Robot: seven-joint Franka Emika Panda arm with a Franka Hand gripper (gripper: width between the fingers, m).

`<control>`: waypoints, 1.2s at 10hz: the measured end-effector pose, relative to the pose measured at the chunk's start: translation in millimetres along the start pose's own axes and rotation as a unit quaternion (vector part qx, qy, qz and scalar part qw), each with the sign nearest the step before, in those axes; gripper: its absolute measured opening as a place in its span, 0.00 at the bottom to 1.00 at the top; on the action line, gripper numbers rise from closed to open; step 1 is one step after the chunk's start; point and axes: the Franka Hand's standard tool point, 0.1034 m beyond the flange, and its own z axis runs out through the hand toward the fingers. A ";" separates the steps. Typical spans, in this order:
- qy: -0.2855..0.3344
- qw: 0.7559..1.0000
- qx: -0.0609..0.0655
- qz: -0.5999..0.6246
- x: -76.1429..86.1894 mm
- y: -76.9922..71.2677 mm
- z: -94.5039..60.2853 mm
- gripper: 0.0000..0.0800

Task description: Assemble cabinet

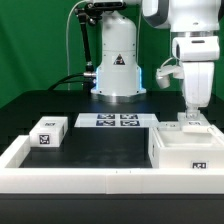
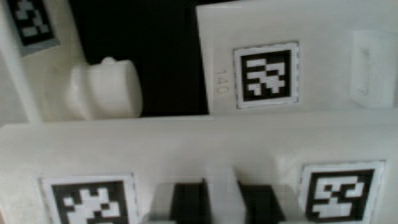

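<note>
The cabinet point(image 1: 188, 152), a large white box with a small tag on its front, stands at the exterior view's right behind the front rail. My gripper point(image 1: 192, 118) is straight above it, lowered onto a small white tagged piece point(image 1: 193, 128) that sits on the cabinet's top. In the wrist view the two dark fingers point(image 2: 180, 203) stand close together with a thin white edge of that piece point(image 2: 214, 192) between them, flanked by two tags. A further white tagged face point(image 2: 267, 75) and a round white knob point(image 2: 107, 86) lie beyond. Another small white tagged block point(image 1: 48, 133) lies at the left.
The marker board point(image 1: 115, 121) lies mid-table in front of the robot base point(image 1: 117, 70). A long low white rail point(image 1: 85, 177) runs along the front and up the left side of the black table.
</note>
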 end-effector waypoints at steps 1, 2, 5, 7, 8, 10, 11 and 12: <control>0.000 1.000 0.000 0.000 0.0 0.0 0.0 0.09; 0.000 1.000 0.000 0.000 0.0 0.0 0.0 0.09; 0.004 1.000 -0.009 -0.005 -0.7 6.0 -2.0 0.09; 0.004 1.000 -0.011 -0.018 -1.5 23.2 -5.9 0.09; 0.001 1.000 -0.007 -0.021 -0.2 32.5 -6.5 0.09; -0.005 0.999 -0.010 -0.039 2.1 36.5 -7.2 0.09; -0.005 0.999 -0.010 -0.036 0.6 36.8 -7.0 0.09; -0.005 0.999 -0.010 -0.036 0.7 36.8 -7.0 0.09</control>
